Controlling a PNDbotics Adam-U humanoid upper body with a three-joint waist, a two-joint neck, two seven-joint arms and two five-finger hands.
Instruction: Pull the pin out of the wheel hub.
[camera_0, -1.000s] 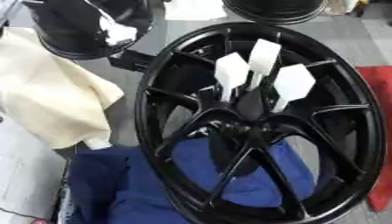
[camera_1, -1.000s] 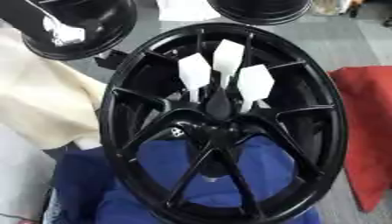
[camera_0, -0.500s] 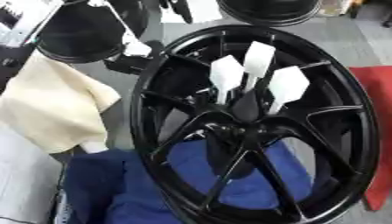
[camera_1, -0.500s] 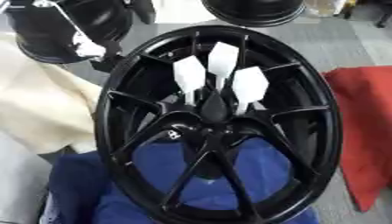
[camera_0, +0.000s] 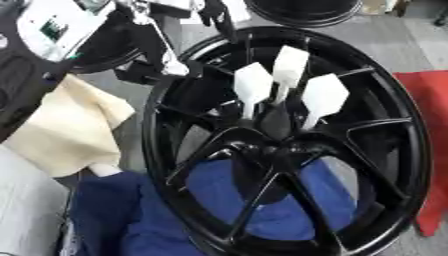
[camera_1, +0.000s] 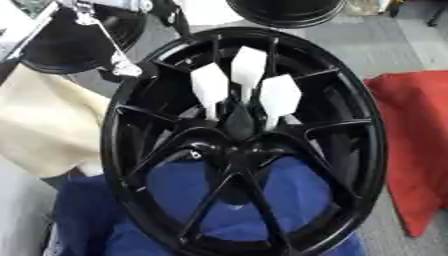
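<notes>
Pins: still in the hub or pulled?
In. Three white pins stand by the hub of the wheel; no robot hand on them.

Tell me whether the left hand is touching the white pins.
Apart. The left eye view shows the left hand over the upper-left rim of the wheel hub, with a plain gap between it and the nearest white pin.

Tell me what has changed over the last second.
The left arm has come into view at the upper left, over the cream cloth, reaching toward the wheel hub; its hand can be seen near the upper-left rim. The three white pins remain standing in the hub, untouched. The blue cloth and red cloth lie as before.
</notes>
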